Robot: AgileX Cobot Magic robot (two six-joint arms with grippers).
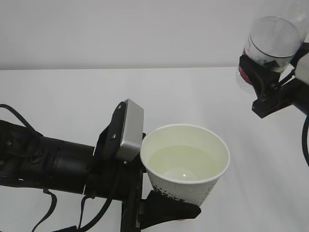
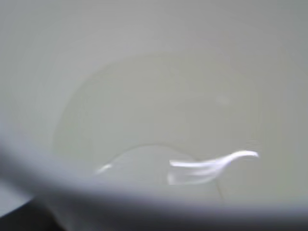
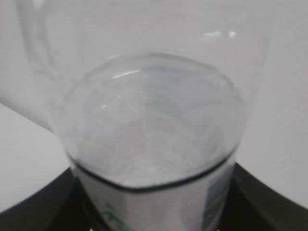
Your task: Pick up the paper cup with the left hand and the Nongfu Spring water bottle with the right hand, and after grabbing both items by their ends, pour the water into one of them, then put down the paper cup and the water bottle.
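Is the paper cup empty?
No, the cup held by the left gripper has clear water pooled inside, below the rim.

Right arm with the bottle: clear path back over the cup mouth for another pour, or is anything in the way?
Probably yes. The Nongfu Spring water bottle, clamped in the right hand, sits up and to the right of the paper cup, apart from it. Only bare table shows between; the left hand grips low, leaving the mouth open.

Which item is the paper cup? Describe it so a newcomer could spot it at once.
Start from the white table and follow the black arm coming in from the lower left. Its left hand grips the paper cup near its base. Unlike the clear bottle held high at the upper right, it is white, open-topped, and has water inside.
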